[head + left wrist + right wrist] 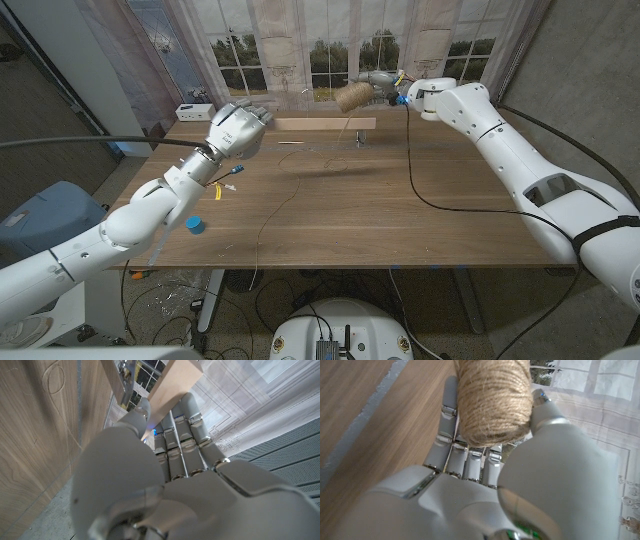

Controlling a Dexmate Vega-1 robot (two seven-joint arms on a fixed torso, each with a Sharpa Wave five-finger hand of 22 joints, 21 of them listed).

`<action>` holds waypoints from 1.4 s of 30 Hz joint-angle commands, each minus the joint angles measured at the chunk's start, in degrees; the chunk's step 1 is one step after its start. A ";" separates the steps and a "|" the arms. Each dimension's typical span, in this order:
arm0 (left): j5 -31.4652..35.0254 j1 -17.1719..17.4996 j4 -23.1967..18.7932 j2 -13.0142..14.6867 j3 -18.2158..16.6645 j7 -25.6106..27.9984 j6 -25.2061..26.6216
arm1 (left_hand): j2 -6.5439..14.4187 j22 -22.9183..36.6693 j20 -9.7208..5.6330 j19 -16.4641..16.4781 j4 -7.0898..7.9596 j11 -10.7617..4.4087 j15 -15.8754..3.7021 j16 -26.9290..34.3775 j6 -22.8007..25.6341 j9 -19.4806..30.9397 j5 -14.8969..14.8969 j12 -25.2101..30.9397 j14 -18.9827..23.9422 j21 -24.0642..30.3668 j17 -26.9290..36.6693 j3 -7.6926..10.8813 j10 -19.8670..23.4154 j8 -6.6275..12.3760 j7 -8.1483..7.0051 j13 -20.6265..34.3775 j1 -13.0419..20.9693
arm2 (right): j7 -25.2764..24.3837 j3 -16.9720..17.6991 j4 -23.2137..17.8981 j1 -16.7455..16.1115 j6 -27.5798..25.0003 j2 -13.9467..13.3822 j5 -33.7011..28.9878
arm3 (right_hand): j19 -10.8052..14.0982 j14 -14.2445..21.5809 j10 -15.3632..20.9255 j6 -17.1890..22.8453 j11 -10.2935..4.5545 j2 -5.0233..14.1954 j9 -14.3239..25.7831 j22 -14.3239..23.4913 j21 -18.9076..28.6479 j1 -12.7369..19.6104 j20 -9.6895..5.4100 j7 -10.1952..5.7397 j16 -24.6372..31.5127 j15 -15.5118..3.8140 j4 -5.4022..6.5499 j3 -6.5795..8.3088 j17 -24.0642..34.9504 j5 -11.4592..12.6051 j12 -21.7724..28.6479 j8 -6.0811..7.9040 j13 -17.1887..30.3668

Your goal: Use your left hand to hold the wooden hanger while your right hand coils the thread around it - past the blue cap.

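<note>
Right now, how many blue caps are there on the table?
1. The blue cap lies near the table's front-left edge, beside the left arm, apart from the wooden hanger at the far side. Another cap could be hidden under an arm.

Head view: high, fixed, looking down over both arms across worktop [330, 210] toward window. Left wrist view: turned, pressed close behind left hand [165, 485], facing wooden hanger [172, 382]. Right wrist view: equally close behind right hand [485, 495], facing twine spool [492, 400]. Shared with head view: worktop, hanger, spool.
</note>
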 commanded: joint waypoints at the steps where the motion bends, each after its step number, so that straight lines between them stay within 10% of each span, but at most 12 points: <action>1: -0.47 -0.64 0.37 -0.09 0.17 0.35 -0.34 | 2.17 0.13 -5.43 -0.20 1.25 -8.16 -15.49 0.29 6.83 11.08 1.21 0.32 11.79 0.32 13.59 3.44 8.80 0.36 -6.08 1.10 -0.65 | -6.38 3.45 -1.18 -1.68 -9.08 -0.92 3.93 | 0.67 17.30 0.10 0.21 0.30 18.71 0.11 -0.10 0.68 19.40 -6.88 0.58 0.18 -19.57 0.02 0.44 3.59 0.20 0.27 -0.11 0.33; 18: 1.20 -2.82 0.90 -4.26 1.41 2.24 2.57 | 2.14 0.12 -5.45 -0.23 1.20 -8.05 -15.50 0.09 7.11 11.10 1.20 0.12 12.01 0.43 13.66 3.51 9.23 0.20 -6.04 1.13 -0.65 | -14.97 10.08 -6.62 -13.24 -3.76 -2.60 8.80 | 0.66 17.33 0.08 0.23 0.61 18.59 0.16 -0.98 1.69 19.57 -6.87 0.77 -0.53 -19.58 0.04 0.82 3.83 0.34 0.57 -0.27 0.86; 42: -0.41 -7.31 6.20 -13.65 5.31 13.94 5.71 | 2.21 0.13 -5.21 0.00 1.15 -7.97 -15.47 -0.18 7.59 11.06 1.04 -0.15 12.80 0.75 13.60 3.60 9.80 -0.15 -5.63 1.28 -0.65 | -26.19 8.96 -21.74 -23.51 7.26 -4.94 1.87 | 0.20 17.75 0.28 0.37 0.38 18.42 0.21 -2.33 2.97 19.53 -6.82 0.82 -1.64 -19.58 0.16 1.23 3.75 0.36 0.71 -0.42 1.01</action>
